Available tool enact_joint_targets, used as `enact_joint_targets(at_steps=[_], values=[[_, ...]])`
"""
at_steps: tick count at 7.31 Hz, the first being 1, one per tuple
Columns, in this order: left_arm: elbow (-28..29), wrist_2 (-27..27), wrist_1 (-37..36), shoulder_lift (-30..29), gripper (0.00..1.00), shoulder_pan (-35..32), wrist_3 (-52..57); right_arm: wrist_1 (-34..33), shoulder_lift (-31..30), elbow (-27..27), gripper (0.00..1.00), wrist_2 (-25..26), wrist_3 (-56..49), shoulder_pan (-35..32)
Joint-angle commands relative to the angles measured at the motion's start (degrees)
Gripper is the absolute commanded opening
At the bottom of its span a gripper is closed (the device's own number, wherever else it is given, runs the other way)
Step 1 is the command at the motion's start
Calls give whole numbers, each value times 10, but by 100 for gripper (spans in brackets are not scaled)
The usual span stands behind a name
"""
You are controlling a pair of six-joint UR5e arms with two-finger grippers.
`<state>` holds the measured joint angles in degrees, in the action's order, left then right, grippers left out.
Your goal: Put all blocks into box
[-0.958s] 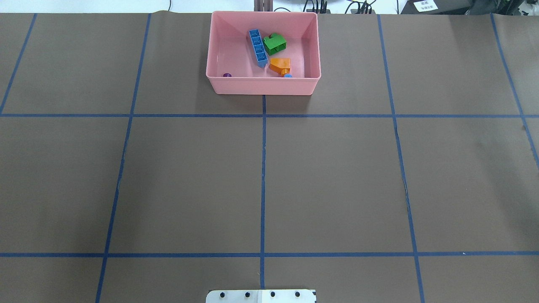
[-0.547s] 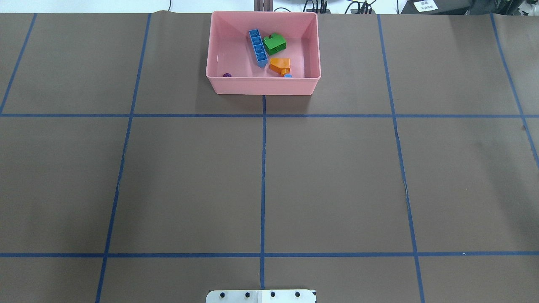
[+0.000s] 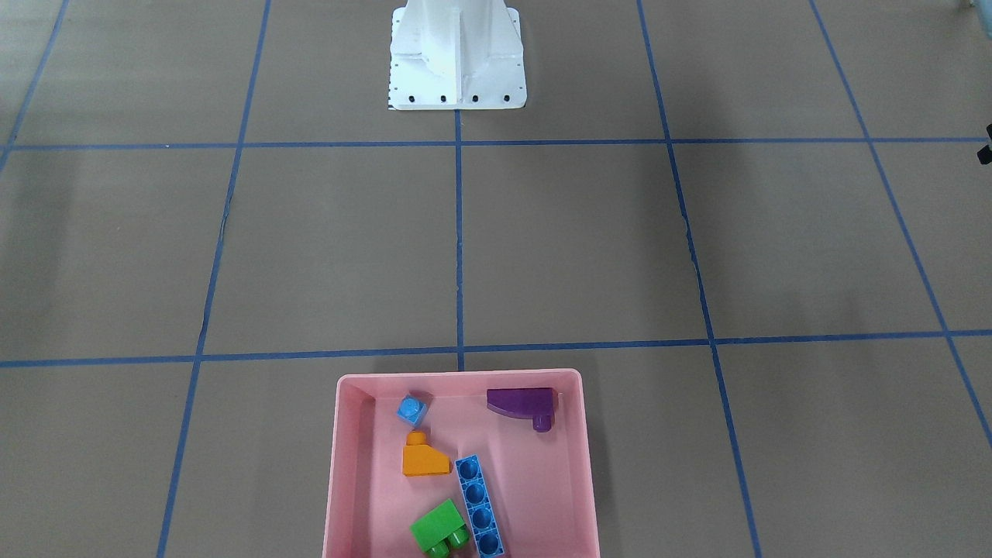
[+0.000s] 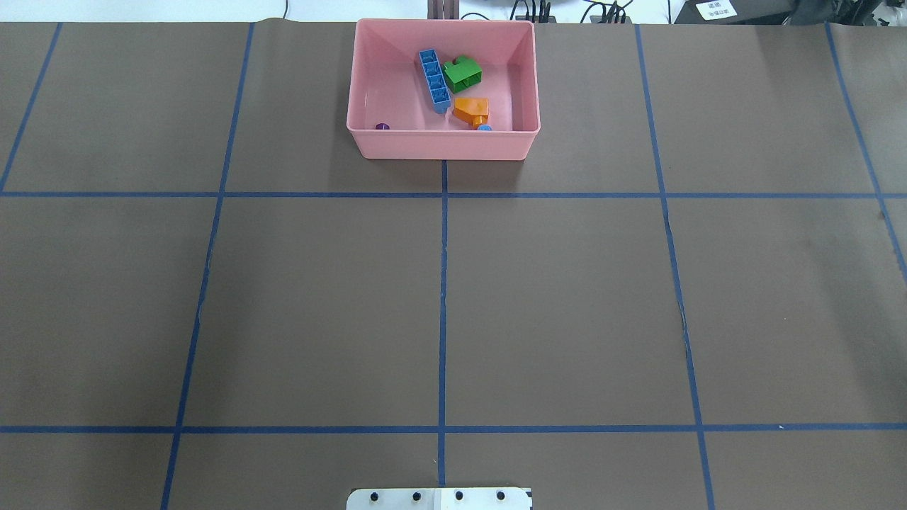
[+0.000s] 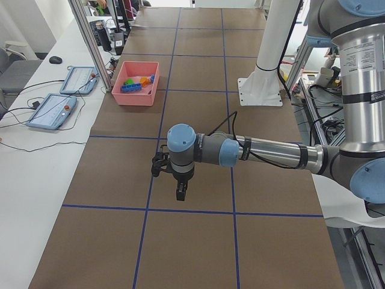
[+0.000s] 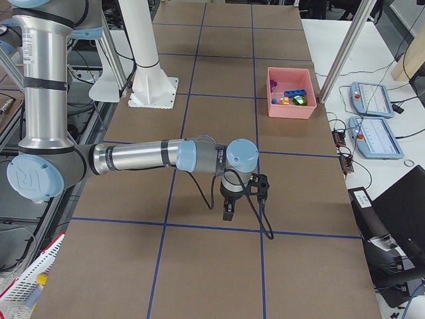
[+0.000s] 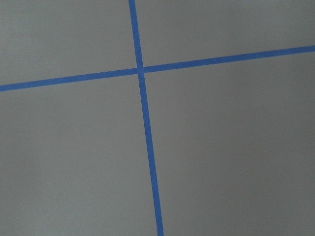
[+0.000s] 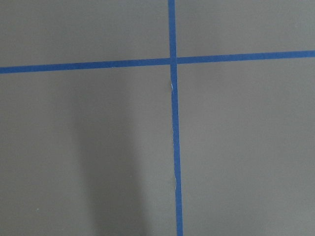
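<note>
Blocks are all lying inside the box (image 4: 443, 145), which is sitting at the table's far edge from the robot, on the centre tape line, with its long sides running across the table. Comparing the overhead view with the two earlier frames, I am finding no change: box and bricks are keeping the same positions.

I am reading the orientations as follows:
- The long blue brick (image 4: 434, 81) is lying with its long axis running from the far wall towards the robot, slightly slanted.
- The green brick (image 4: 462, 74) is sitting just beside it on the robot's right, studs pointing away from the robot.
- The orange brick (image 4: 471, 110) is lying nearer the robot, its stud pointing towards the robot.
- The tiny blue brick (image 4: 485, 127) is sitting just beside that stud, near the robot-side wall.
- The purple brick (image 3: 521, 403) is lying along the robot-side wall, towards the robot's left corner, long axis parallel to that wall.

The left gripper (image 5: 179, 195) and the right gripper (image 6: 227, 214) are hanging over bare table, well apart from the box. Both are showing only in the side views, and both are open.
</note>
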<state>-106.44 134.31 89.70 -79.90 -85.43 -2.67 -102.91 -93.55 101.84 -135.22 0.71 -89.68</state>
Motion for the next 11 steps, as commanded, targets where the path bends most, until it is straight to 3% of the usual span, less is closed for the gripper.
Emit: enact_joint_targets(at_steps=[1,11], values=[[6,3,-6,-6,100,-2,-2,2,8,-2,100,3,0,0],[-18,3,-1,3,100,-8,-2,14,1,-11,100,1,1,0]])
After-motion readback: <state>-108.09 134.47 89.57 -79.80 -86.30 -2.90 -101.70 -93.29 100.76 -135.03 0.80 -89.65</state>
